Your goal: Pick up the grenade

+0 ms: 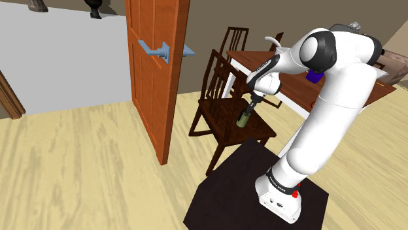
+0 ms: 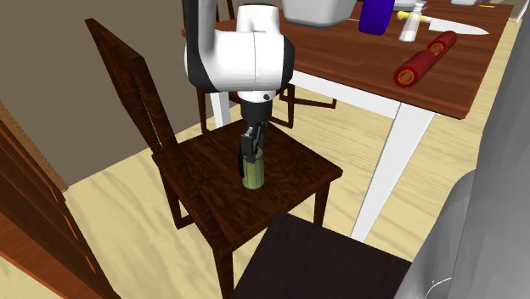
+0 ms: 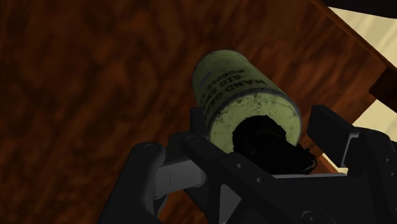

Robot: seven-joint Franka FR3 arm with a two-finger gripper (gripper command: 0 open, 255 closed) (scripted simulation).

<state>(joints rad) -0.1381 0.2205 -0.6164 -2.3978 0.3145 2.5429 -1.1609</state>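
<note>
At the shoulder view's left an orange-brown door (image 1: 153, 65) is seen. To its right the olive-green grenade (image 2: 254, 173) is stood upright on a dark wooden chair (image 2: 204, 195). The gripper (image 2: 250, 151) is lowered over its top; whether it is grasped cannot be told.

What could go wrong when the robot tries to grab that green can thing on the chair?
1. The olive-green cylindrical grenade stands upright on the dark wooden chair seat; a sideways nudge from the black gripper might tip it, and it could roll off onto the pale floor.
2. The gripper reaches past the grenade's small black top to either side of its wider body, but a grip there may slip during lifting.
</note>
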